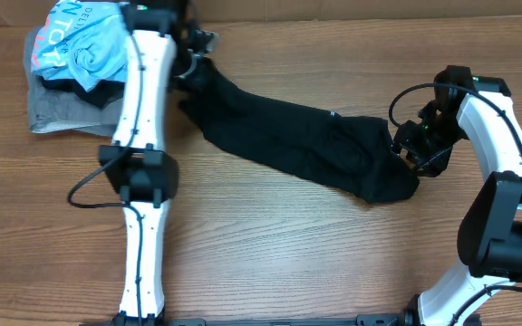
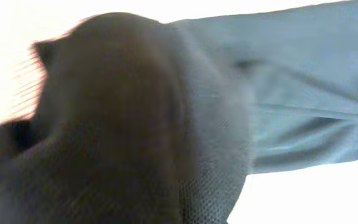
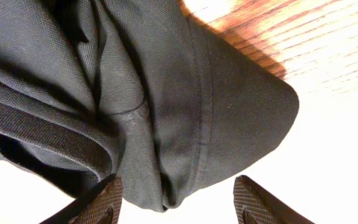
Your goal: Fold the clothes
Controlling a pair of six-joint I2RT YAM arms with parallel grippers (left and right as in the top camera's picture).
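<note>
The black shirt (image 1: 306, 145) lies bunched in a long diagonal band across the table, from back left to right. My left gripper (image 1: 196, 56) is at its back-left end. In the left wrist view black fabric (image 2: 135, 124) fills the frame and hides the fingers, and the shirt seems gripped there. My right gripper (image 1: 415, 145) is at the shirt's right end. In the right wrist view its fingers (image 3: 178, 183) are spread open, with a fold of the shirt's edge (image 3: 135, 93) hanging between them, touching neither finger.
A light blue garment with lettering (image 1: 84, 41) lies on a grey folded garment (image 1: 57, 113) at the back-left corner, just left of my left arm. The wooden table (image 1: 315, 254) shows in front of the shirt.
</note>
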